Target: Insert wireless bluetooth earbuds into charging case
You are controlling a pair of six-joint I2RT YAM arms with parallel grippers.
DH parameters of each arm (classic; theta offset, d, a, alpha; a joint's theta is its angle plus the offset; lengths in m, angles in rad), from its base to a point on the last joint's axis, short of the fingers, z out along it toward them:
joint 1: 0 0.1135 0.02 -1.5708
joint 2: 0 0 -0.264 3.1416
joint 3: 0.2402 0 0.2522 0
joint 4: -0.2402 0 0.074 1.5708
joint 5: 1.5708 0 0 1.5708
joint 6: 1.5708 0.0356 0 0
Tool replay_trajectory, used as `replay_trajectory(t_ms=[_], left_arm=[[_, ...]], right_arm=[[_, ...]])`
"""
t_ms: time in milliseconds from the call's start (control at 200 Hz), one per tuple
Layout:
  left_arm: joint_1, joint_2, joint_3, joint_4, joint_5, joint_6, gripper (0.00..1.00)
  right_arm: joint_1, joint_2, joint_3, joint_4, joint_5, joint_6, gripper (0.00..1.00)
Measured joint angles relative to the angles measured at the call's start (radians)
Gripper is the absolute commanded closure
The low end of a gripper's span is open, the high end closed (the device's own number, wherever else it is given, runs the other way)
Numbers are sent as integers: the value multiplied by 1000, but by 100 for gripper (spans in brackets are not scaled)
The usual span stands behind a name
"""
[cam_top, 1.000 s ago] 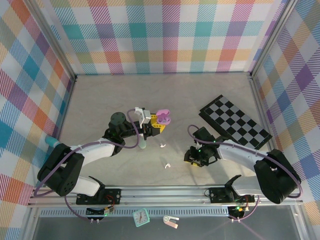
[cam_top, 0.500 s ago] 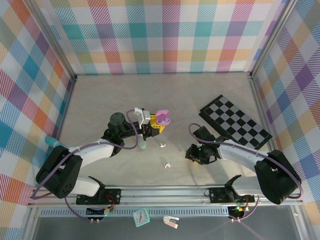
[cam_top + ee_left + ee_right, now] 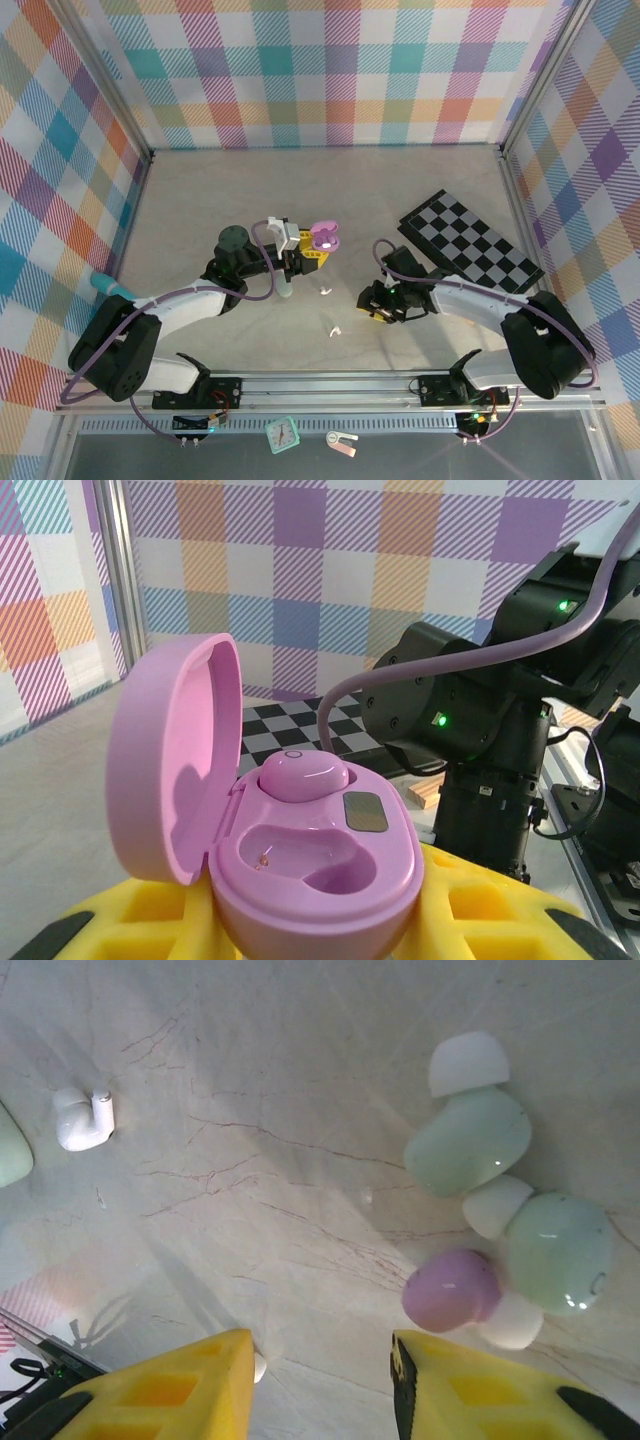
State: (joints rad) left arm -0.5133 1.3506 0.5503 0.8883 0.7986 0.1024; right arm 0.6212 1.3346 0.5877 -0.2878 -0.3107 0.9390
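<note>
Left gripper (image 3: 310,935) clamps open purple charging case (image 3: 330,865), purple earbud (image 3: 303,775) seated. Right gripper (image 3: 320,1390) parted, empty; loose purple earbud (image 3: 450,1290) at 1 o'clock.

Pastel plaid walls (image 3: 330,70) enclose the pale, faintly veined desk (image 3: 190,200) on three sides, with aluminium posts (image 3: 103,80) at the far corners and a metal rail (image 3: 330,383) along the near edge.

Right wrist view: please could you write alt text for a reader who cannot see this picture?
A small pale purple plastic earbud lies clustered with two mint green plastic earbuds with white tips on a pale veined table, just beyond the open yellow fingers at the bottom edge. A white stemmed plastic earbud lies apart at the upper left.
</note>
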Motion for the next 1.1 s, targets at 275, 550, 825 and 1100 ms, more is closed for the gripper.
replay_trajectory(t_ms=[275,550,825,1100], left_arm=[[10,-15,-4,-4,-6,0,80],[16,-25,-23,-3,-7,-1,80],[18,-32,-24,-3,-7,-1,80],[18,-33,-24,-4,-7,0,80]], right_arm=[[-6,-29,140,-123,90,-144,53],[-7,82,155,-163,128,-223,52],[-7,125,157,-164,138,-249,50],[-7,139,168,-163,135,-278,48]])
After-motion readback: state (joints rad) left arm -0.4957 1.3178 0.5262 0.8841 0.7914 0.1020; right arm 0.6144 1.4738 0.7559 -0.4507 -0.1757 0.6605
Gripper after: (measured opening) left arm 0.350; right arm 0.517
